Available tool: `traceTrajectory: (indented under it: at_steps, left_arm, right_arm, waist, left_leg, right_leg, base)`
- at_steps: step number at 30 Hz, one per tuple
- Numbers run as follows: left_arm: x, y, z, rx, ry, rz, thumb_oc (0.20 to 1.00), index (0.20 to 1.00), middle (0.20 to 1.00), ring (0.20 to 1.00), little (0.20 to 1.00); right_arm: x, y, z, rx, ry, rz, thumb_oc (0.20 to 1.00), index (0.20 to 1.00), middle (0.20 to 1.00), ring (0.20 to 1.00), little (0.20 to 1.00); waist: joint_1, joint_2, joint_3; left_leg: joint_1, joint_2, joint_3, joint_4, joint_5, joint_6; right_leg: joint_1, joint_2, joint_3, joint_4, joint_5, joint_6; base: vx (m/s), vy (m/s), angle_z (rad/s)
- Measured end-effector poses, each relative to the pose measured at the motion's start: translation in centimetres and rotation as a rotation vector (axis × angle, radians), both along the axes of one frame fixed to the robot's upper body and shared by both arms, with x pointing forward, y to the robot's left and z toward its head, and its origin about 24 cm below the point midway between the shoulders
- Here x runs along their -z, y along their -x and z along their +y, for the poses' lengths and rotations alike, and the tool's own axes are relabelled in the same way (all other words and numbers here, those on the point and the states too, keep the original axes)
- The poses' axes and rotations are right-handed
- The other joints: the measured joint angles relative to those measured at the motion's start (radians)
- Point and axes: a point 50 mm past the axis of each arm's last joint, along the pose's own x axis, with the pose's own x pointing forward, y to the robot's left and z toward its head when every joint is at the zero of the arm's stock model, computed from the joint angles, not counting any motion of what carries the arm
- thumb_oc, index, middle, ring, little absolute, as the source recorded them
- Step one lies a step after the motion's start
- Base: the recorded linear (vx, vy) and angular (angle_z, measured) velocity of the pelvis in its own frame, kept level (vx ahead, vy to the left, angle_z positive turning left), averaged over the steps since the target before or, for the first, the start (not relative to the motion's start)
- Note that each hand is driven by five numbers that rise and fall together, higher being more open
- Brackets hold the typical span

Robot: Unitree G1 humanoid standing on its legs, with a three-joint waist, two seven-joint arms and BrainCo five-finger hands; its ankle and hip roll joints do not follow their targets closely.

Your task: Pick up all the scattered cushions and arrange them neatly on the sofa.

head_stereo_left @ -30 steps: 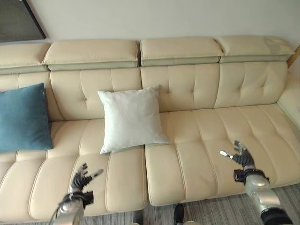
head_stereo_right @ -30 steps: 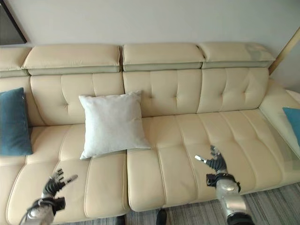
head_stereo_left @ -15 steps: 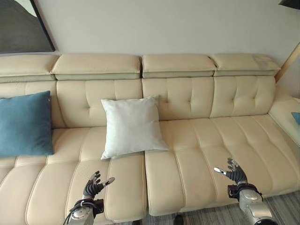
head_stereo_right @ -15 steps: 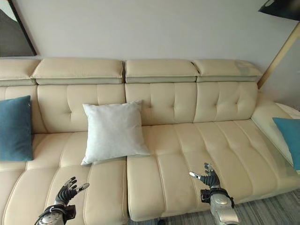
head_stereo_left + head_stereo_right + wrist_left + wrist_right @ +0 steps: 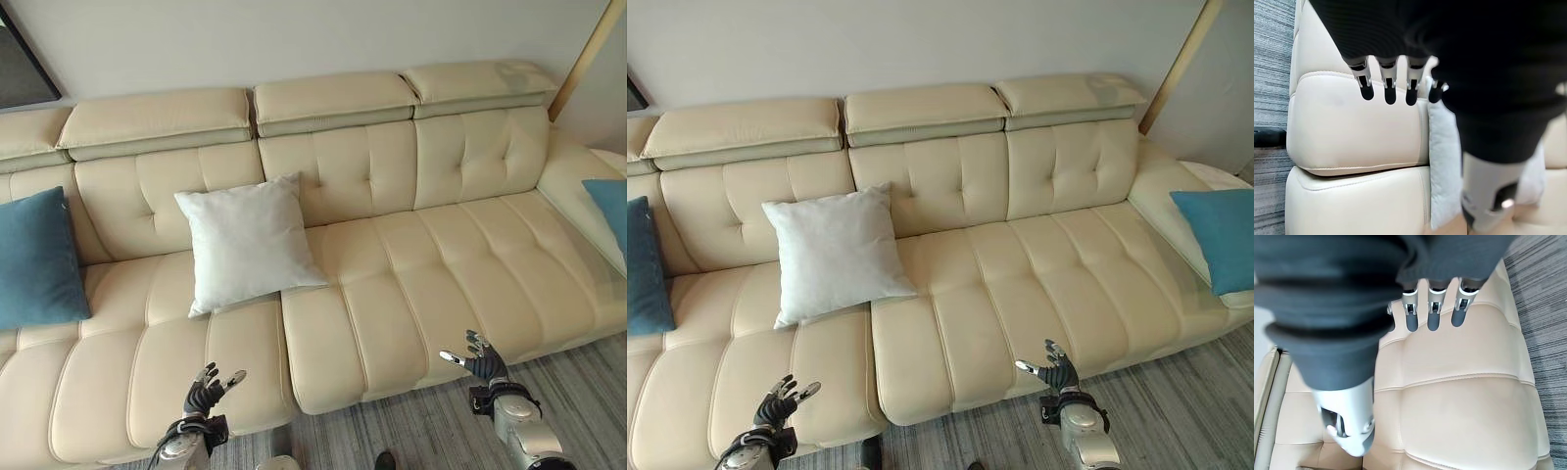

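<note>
Three cushions already sit on the sofa (image 5: 411,264): the white cushion (image 5: 247,242) leans against the backrest near the middle, a blue cushion (image 5: 37,259) stands against the backrest toward the sofa's left end, and another blue cushion (image 5: 1221,238) rests on the arm section at the right end. I judge that last one still needs straightening or moving in beside the others; I see no cushion on the floor (image 5: 588,382) in front.

My left hand (image 5: 207,388) hovers just off the seat's front edge, fingers loosely spread and empty. My right hand (image 5: 479,361) hangs before the front edge further right, fingers relaxed and apart, holding nothing.
</note>
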Motion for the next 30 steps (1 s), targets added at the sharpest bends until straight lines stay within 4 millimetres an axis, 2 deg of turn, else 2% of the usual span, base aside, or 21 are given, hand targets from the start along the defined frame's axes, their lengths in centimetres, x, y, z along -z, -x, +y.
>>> traceTrajectory:
  at_steps: [1,2,3,4,6,7,8,10,11,13,14,16,21,23,24,26,27,28,29,30]
  left_arm:
    - [0.0,-0.3,-0.2,0.001,0.004,-0.005,1.0,1.0,1.0,1.0,1.0]
    - [-0.2,-0.7,-0.3,0.005,0.006,-0.017,1.0,1.0,1.0,1.0,1.0]
    - [-0.3,-1.0,-0.2,0.007,0.005,-0.023,1.0,1.0,1.0,1.0,1.0]
    - [-0.3,-1.1,-0.3,0.008,0.006,-0.025,1.0,1.0,1.0,1.0,1.0]
    - [-0.2,-0.8,-0.3,0.008,0.008,-0.014,1.0,1.0,1.0,1.0,1.0]
    - [-0.3,-0.9,-0.4,0.013,0.009,-0.019,1.0,1.0,1.0,1.0,1.0]
    - [-0.4,-1.0,-0.5,0.016,0.011,-0.026,1.0,1.0,1.0,1.0,1.0]
    - [-1.1,-1.9,-0.7,0.03,0.014,-0.067,1.0,1.0,1.0,1.0,1.0]
    - [-0.9,-1.7,-0.9,0.034,0.018,-0.059,1.0,1.0,1.0,1.0,1.0]
    - [-1.0,-2.1,-1.1,0.054,0.019,-0.067,1.0,1.0,1.0,1.0,1.0]
    - [-0.8,-1.9,-1.3,0.074,0.018,-0.046,1.0,1.0,1.0,1.0,1.0]
    - [-0.6,-1.6,-1.3,0.078,0.023,-0.033,1.0,1.0,1.0,1.0,1.0]
    - [-0.6,-0.9,-0.8,0.081,0.007,-0.018,1.0,1.0,1.0,1.0,1.0]
    - [-0.7,-0.9,-0.8,0.109,-0.018,-0.014,1.0,1.0,1.0,1.0,1.0]
    - [-0.7,-0.9,-0.7,0.118,-0.028,-0.011,1.0,1.0,1.0,1.0,1.0]
    - [-1.0,-1.5,-0.6,0.131,-0.036,-0.023,1.0,1.0,1.0,1.0,1.0]
    - [-1.3,-2.1,-0.7,0.139,-0.039,-0.039,1.0,1.0,1.0,1.0,1.0]
    - [-1.7,-2.7,-0.7,0.144,-0.044,-0.055,1.0,1.0,1.0,1.0,1.0]
    - [-2.0,-3.3,-0.8,0.157,-0.06,-0.072,1.0,1.0,1.0,1.0,1.0]
    - [-2.3,-3.6,-0.2,0.163,-0.087,-0.076,1.0,1.0,1.0,1.0,1.0]
  right_arm:
    - [-0.1,0.0,-0.1,0.001,0.005,0.0,1.0,1.0,1.0,1.0,1.0]
    - [-0.3,-0.3,-0.2,-0.003,0.009,-0.011,1.0,1.0,1.0,1.0,1.0]
    - [-0.5,-0.6,0.0,-0.008,0.006,-0.021,1.0,1.0,1.0,1.0,1.0]
    - [-0.6,-0.9,0.0,-0.009,0.003,-0.026,1.0,1.0,1.0,1.0,1.0]
    - [-0.9,-1.3,0.2,-0.012,-0.004,-0.042,1.0,1.0,1.0,1.0,1.0]
    - [-1.0,-1.3,0.0,-0.007,-0.005,-0.045,1.0,1.0,1.0,1.0,1.0]
    - [-1.0,-1.3,-0.1,-0.001,-0.005,-0.047,1.0,1.0,1.0,1.0,1.0]
    - [-0.9,-1.2,-0.1,0.001,-0.006,-0.042,1.0,1.0,1.0,1.0,1.0]
    - [-0.9,-1.2,0.0,-0.002,-0.008,-0.043,1.0,1.0,1.0,1.0,1.0]
    - [-0.9,-1.2,0.0,0.0,-0.008,-0.043,1.0,1.0,1.0,1.0,1.0]
    - [-0.6,-1.0,0.1,0.007,-0.019,-0.035,1.0,1.0,1.0,1.0,1.0]
    - [-0.5,-0.8,0.1,0.008,-0.02,-0.032,1.0,1.0,1.0,1.0,1.0]
    - [0.0,-0.1,0.2,0.012,-0.028,-0.01,1.0,1.0,1.0,1.0,1.0]
    - [0.4,0.3,0.5,0.021,-0.044,-0.001,1.0,1.0,1.0,1.0,1.0]
    - [0.5,0.4,0.7,0.02,-0.049,0.002,1.0,1.0,1.0,1.0,1.0]
    - [0.9,1.1,0.8,0.025,-0.055,0.02,1.0,1.0,1.0,1.0,1.0]
    - [1.0,1.3,0.8,0.032,-0.058,0.026,1.0,1.0,1.0,1.0,1.0]
    - [0.9,1.1,0.9,0.03,-0.06,0.02,1.0,1.0,1.0,1.0,1.0]
    - [1.0,1.1,0.9,0.038,-0.065,0.019,1.0,1.0,1.0,1.0,1.0]
    - [0.9,0.5,1.1,0.055,-0.083,0.004,1.0,1.0,1.0,1.0,1.0]
  waist:
    - [-0.002,0.006,0.004]
    - [0.003,-0.004,0.015]
    - [-0.002,-0.022,0.023]
    - [0.002,-0.055,0.037]
    - [-0.005,-0.077,0.036]
    - [-0.015,-0.073,0.034]
    - [-0.031,-0.064,0.032]
    - [-0.052,-0.039,0.033]
    - [-0.049,-0.027,0.031]
    - [-0.052,-0.021,0.031]
    - [-0.054,-0.039,0.028]
    - [-0.057,-0.047,0.024]
    - [-0.06,-0.04,0.019]
    - [-0.067,-0.038,0.016]
    - [-0.073,-0.038,0.016]
    - [-0.113,-0.045,0.009]
    - [-0.12,-0.05,0.011]
    - [-0.131,-0.052,0.013]
    - [-0.141,-0.055,0.017]
    - [-0.141,-0.041,0.038]
  left_leg:
    - [-0.029,0.004,-0.03,0.021,0.025,-0.014]
    - [-0.054,-0.002,-0.052,0.022,0.102,-0.045]
    - [-0.072,-0.019,-0.097,0.003,0.17,-0.062]
    - [-0.068,-0.049,-0.118,0.025,0.146,-0.07]
    - [-0.036,-0.104,-0.119,0.101,0.03,-0.043]
    - [-0.01,-0.128,-0.119,0.116,-0.02,-0.036]
    - [0.023,-0.141,-0.113,0.086,-0.048,-0.012]
    - [0.065,-0.13,-0.094,0.012,-0.061,0.005]
    - [0.087,-0.119,-0.086,-0.027,-0.071,0.019]
    - [0.092,-0.105,-0.086,-0.028,-0.12,0.034]
    - [0.093,-0.118,-0.085,-0.028,-0.127,0.047]
    - [0.097,-0.135,-0.078,-0.028,-0.131,0.056]
    - [0.125,-0.162,-0.039,-0.028,-0.143,0.076]
    - [0.137,-0.175,-0.006,-0.028,-0.149,0.084]
    - [0.141,-0.176,0.007,-0.028,-0.151,0.088]
    - [0.145,-0.186,0.046,-0.028,-0.156,0.094]
    - [0.145,-0.19,0.081,-0.028,-0.158,0.097]
    - [0.144,-0.195,0.131,-0.028,-0.164,0.107]
    - [0.146,-0.2,0.191,-0.028,-0.171,0.117]
    - [0.146,-0.185,0.249,-0.033,-0.193,0.157]
  right_leg:
    - [-0.006,0.005,-0.011,0.0,-0.003,-0.01]
    - [-0.027,0.003,-0.014,0.001,-0.005,-0.039]
    - [-0.043,-0.023,-0.025,0.003,0.002,-0.068]
    - [-0.051,-0.05,-0.027,0.0,0.012,-0.078]
    - [-0.052,-0.086,-0.025,0.006,0.031,-0.085]
    - [-0.051,-0.09,-0.023,0.007,0.048,-0.062]
    - [-0.05,-0.088,-0.03,0.007,0.049,-0.061]
    - [-0.047,-0.066,-0.043,0.005,0.041,-0.035]
    - [-0.045,-0.052,-0.042,0.006,0.043,-0.03]
    - [-0.044,-0.037,-0.043,0.001,0.046,-0.024]
    - [-0.043,-0.054,-0.036,0.001,0.052,-0.01]
    - [-0.045,-0.067,-0.025,0.001,0.058,0.0]
    - [-0.045,-0.093,0.011,0.001,0.07,0.019]
    - [-0.052,-0.097,0.048,0.006,0.079,0.028]
    - [-0.055,-0.098,0.06,0.006,0.082,0.029]
    - [-0.074,-0.106,0.092,0.011,0.101,0.029]
    - [-0.106,-0.106,0.125,0.038,0.121,0.037]
    - [-0.141,-0.107,0.153,0.058,0.148,0.057]
    - [-0.182,-0.101,0.166,0.054,0.206,0.097]
    - [-0.224,-0.122,0.043,0.097,0.188,0.146]
  base:
    - [-0.22,-0.122,0.21]
    - [-0.18,-0.109,0.31]
    - [-0.15,-0.085,0.08]
    - [-0.07,-0.025,0.0]
    - [-0.03,0.0,-0.05]
    - [-0.01,0.024,0.16]
    - [0.02,0.058,0.28]
    - [0.03,0.049,0.21]
    - [0.05,0.059,-0.01]
    - [0.05,0.099,-0.03]
    - [0.02,0.074,-0.02]
    - [0.0,0.062,-0.08]
    - [-0.01,0.086,-0.21]
    - [-0.02,0.077,-0.41]
    - [-0.07,0.095,-0.6]
    - [-0.11,0.111,-0.61]
    - [-0.1,0.108,-1.0]
    - [-0.07,0.073,-1.46]
    - [-0.04,0.041,-2.26]
    - [0.07,-0.028,-2.07]
